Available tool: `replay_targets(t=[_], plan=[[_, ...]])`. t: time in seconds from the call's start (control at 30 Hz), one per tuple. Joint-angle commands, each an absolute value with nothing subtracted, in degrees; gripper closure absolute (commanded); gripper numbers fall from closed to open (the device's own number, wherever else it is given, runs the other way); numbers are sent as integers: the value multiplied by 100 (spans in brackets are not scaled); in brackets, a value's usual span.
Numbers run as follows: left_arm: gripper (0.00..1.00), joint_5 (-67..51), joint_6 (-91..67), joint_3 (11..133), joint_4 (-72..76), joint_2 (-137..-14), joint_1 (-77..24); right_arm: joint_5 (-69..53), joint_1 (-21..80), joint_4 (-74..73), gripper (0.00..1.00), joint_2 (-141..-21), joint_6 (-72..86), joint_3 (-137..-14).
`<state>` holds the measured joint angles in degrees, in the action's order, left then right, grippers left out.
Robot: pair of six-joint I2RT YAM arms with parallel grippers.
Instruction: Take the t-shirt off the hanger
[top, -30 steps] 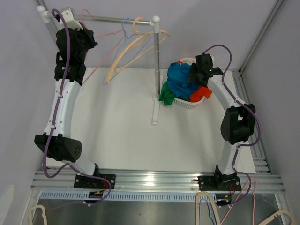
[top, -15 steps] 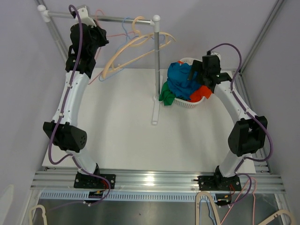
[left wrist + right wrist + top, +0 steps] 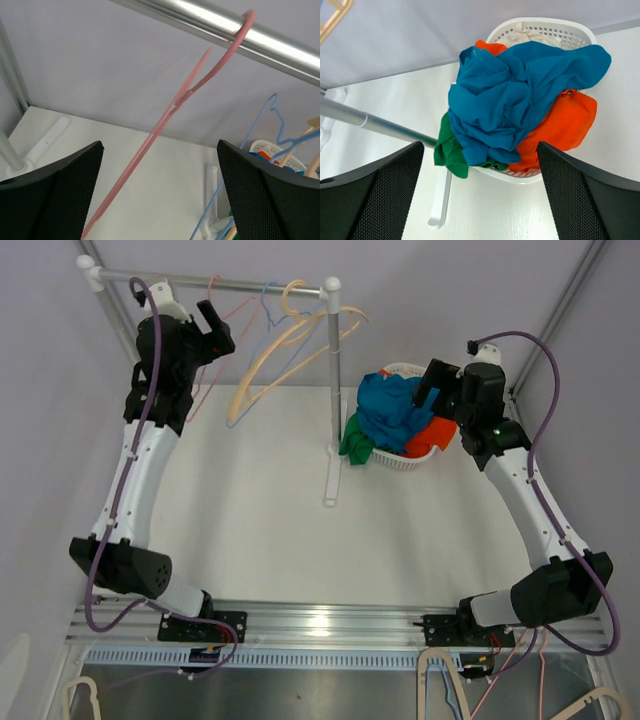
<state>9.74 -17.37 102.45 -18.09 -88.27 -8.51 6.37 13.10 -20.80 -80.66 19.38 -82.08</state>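
A blue t-shirt [image 3: 388, 410] [image 3: 520, 100] lies crumpled on top of the clothes in the white basket [image 3: 404, 464] [image 3: 545, 27]. My right gripper [image 3: 432, 390] [image 3: 480, 145] hovers open over it with nothing between its fingers. A bare pink hanger [image 3: 214, 287] [image 3: 170, 112] hangs by its hook on the rack rail [image 3: 240, 282] [image 3: 225, 22]. My left gripper [image 3: 218, 330] [image 3: 160, 147] stands open just below the rail, the pink wire crossing the gap without touching either finger.
A blue wire hanger [image 3: 268, 298] [image 3: 272, 107] and beige hangers [image 3: 285, 335] hang further right on the rail. The rack's upright pole [image 3: 332, 380] [image 3: 380, 125] stands between the arms. Orange [image 3: 565, 125] and green [image 3: 450, 150] clothes spill from the basket.
My left gripper has opened from shut and shifted right along the rail. My right gripper has opened fully and risen higher above the basket. The beige hangers have swung.
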Motion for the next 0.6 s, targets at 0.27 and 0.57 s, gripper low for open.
replay_targets(t=[0.27,0.57], plan=[[0,828,-2364,8211,-2549,-5595,-879,-200,1415,-1494,1,-6163,1758,-6937],[1,-526,-2592,5594,-2794,-3315,-905,-518,1494,-2109,1,-4176,1907,-5723]])
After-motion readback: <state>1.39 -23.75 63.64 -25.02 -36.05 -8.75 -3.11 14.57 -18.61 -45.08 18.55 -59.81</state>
